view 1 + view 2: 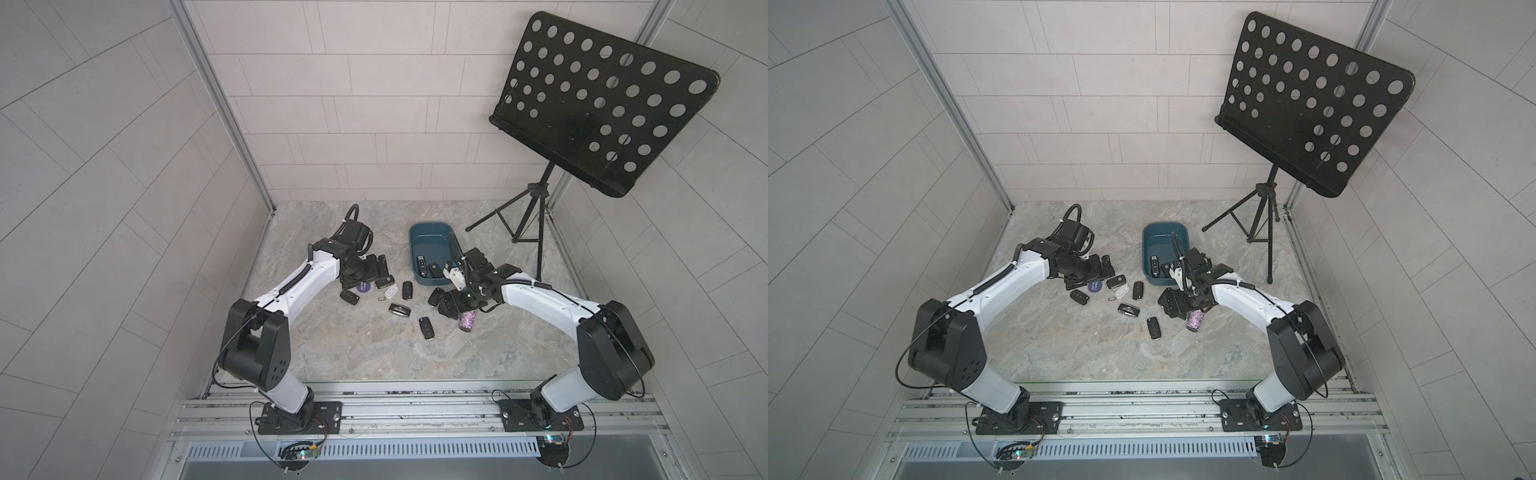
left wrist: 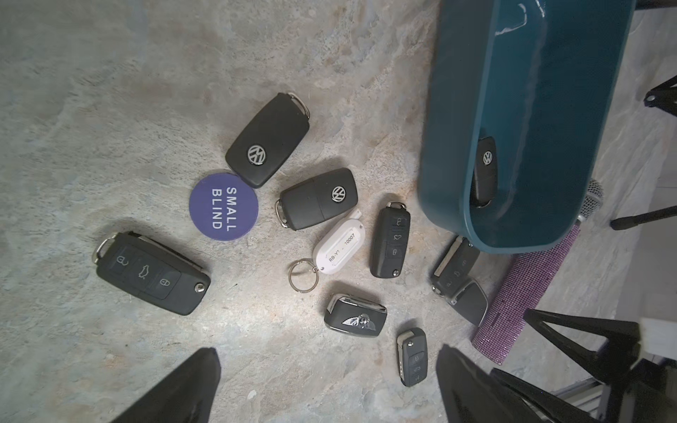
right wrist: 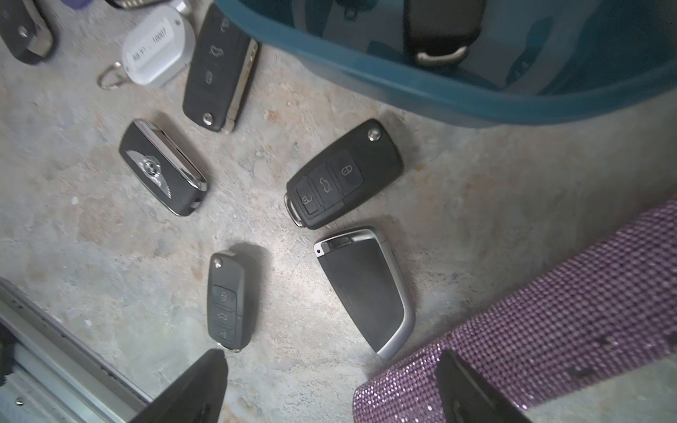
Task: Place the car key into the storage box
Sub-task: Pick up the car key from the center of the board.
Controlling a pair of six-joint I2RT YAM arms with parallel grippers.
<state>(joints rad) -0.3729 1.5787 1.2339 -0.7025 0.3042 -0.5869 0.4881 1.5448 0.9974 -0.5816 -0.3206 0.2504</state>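
Looks partly done, no more. Far right on the stone-look table (image 1: 332, 353): the storage box (image 1: 428, 243), upright, already holding at least two car keys at its near end, a silver-trimmed one (image 1: 422, 266) just beside a plain black one (image 1: 434, 270). Leaves eight more fobs loose on the table by the left wrist view's count, all near the box's left and near sides, between the two arms; among them a black flip key (image 3: 344, 174) just beside the box wall, a silver-edged fob (image 3: 366, 289) next to it, and a winged-badge fob (image 2: 355, 316). Shows nothing carried: left gripper (image 2: 328, 349) spread wide above the cluster, right gripper (image 3: 331, 352) likewise spread, low over the table beside the purple sparkly cylinder (image 3: 549, 311), nothing pinched. Calls, by that reading, for a fresh pick before any further drop. As to the hidden: in both top views, box's near right corner and the fobs beneath masked by the right arm (image 1: 536, 291), so no telling of any third key there; part of the cluster masked by the left arm (image 1: 299, 278). In the right wrist view, box and cylinder cut off by the frame, one key inside seen only at its ring end. Smallest, and no part of the job: a white tag (image 2: 339, 245) on a split ring, and a purple disc (image 2: 223, 207).
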